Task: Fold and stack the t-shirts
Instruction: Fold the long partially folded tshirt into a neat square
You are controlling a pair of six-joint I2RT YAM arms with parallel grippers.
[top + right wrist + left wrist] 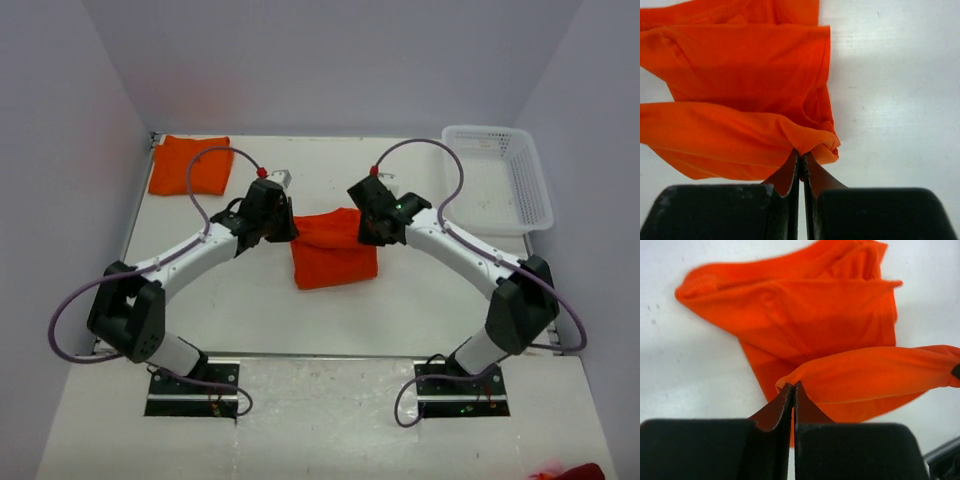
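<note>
Place: a robot lab test cell.
Walls: plain pale panels (330, 60) box in the white table (250, 300) on three sides, like a booth.
Rig: a left arm (190, 252) and a right arm (460, 245) stand on black plates (215, 385) bolted at the near edge.
Wiring: purple cables (51, 328) loop loose off the arms.
Props: an orange shirt (335, 255) mid-table, a folded shirt (190, 165) in the far left corner and a white basket (492, 130) at the far right.
Look: bare, evenly lit surfaces, filmed from above and from both wrists.
</note>
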